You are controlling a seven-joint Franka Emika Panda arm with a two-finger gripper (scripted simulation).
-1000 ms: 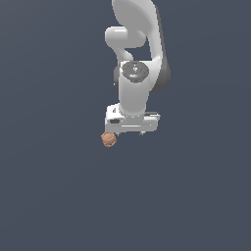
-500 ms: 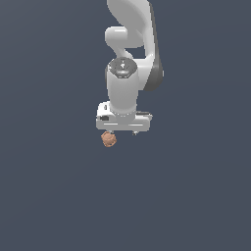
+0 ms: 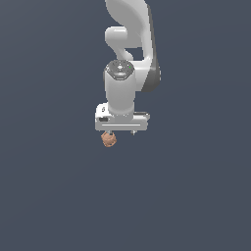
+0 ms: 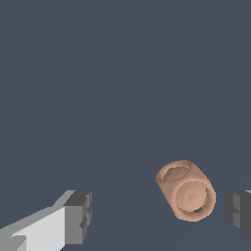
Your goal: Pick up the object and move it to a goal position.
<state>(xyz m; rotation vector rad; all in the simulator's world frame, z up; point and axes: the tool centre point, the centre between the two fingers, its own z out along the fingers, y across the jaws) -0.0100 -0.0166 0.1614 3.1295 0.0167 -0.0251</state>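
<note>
Object [image 4: 186, 190], lumpy brown-orange, between spread grey fingers [image 4: 78, 216].

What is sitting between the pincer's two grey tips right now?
The wrist view shows the brown-orange ball between the pincer tips, nearer one fingertip, with bare grey floor beside it.

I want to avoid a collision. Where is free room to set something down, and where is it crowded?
Bare grey surface lies all around. The only crowded spot is under the gripper, where the ball lies between the open fingers, nearer to one and touching neither.
</note>
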